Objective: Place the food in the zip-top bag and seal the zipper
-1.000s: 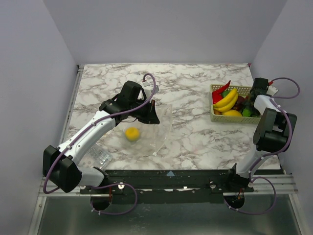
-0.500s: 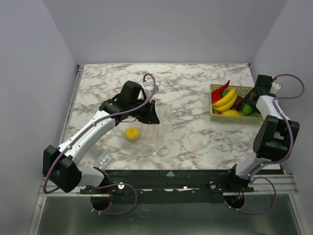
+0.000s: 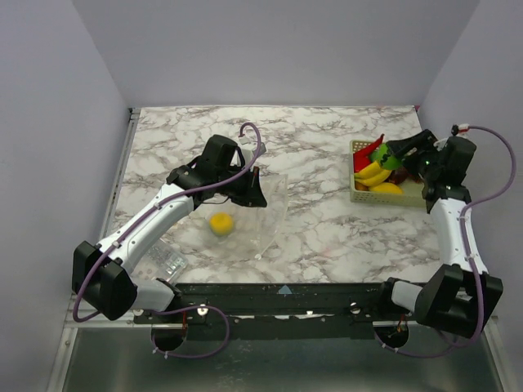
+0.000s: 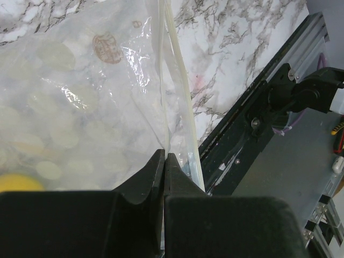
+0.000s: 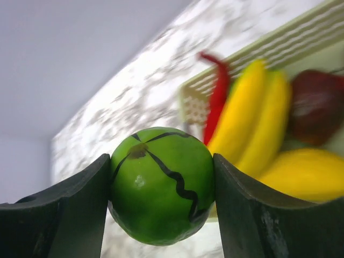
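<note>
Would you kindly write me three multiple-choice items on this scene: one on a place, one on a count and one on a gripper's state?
1. Where is the green striped fruit?
A) inside the zip-top bag
B) beside the left gripper
C) in the right gripper, by the basket

2. How many fruits lie in the zip-top bag?
A) one
B) none
C) three

3. What is the left gripper doing?
A) open above the bag
B) shut on the bag's edge
C) shut on nothing, away from the bag

Answers:
1. C: the right wrist view shows it clamped between the two fingers.
2. A: only the yellow fruit shows through the plastic.
3. B: the left wrist view shows the fingers closed on the plastic.
</note>
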Robot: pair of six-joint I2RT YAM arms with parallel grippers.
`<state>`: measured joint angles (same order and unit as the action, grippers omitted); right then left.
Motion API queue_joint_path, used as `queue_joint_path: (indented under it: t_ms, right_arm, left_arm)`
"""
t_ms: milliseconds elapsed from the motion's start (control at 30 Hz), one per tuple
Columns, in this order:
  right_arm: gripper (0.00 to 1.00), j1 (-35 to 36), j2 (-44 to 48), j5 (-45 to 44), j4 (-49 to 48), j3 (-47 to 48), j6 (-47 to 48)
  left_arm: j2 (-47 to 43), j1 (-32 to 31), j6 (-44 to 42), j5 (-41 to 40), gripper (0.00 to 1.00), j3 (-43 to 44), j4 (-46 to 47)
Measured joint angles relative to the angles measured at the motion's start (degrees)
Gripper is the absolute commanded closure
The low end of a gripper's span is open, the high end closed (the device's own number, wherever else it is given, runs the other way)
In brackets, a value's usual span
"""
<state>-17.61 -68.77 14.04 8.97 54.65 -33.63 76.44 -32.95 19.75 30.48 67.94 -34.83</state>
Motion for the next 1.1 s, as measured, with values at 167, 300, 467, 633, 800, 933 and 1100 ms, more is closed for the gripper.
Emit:
queue_joint_path:
  t_ms: [167, 300, 467, 633, 800, 933, 1100]
  right_arm:
    - [1.0, 7.1, 2.6, 15.4, -13.0, -9.0, -10.5]
    - [0.99, 24.7, 5.1, 16.4, -17.5, -11.6, -13.3]
    - [1.0, 38.9, 9.0, 15.3, -27.7, -16.0, -16.5]
    - [0.99, 49.7, 7.3, 10.6, -37.0, -20.5, -17.6]
    - [0.99, 59.5, 4.9, 2.9, -42.5, -22.9, -14.1]
    - [0.99, 62.8, 4.2, -4.0, -45.4, -25.0, -12.9]
    - [0.64, 66.8, 1.6, -16.6, -44.1, -25.9, -12.1]
  left_arm:
    - [0.2, 0.0, 0.0, 0.0, 1.0, 0.0, 0.0]
    - [0.2, 0.0, 0.0, 0.0, 1.0, 0.0, 0.0]
    - [0.2, 0.0, 0.0, -0.1, 1.0, 0.0, 0.0]
    - [-0.6, 0.3, 0.0, -0.1, 1.0, 0.0, 0.0]
    - [-3.9, 1.1, 0.0, -0.7, 1.0, -0.9, -0.1]
    - [-5.4, 1.8, 0.0, -1.8, 1.0, -1.0, 0.5]
    - [-5.4, 1.9, 0.5, -1.9, 1.0, -1.1, 0.9]
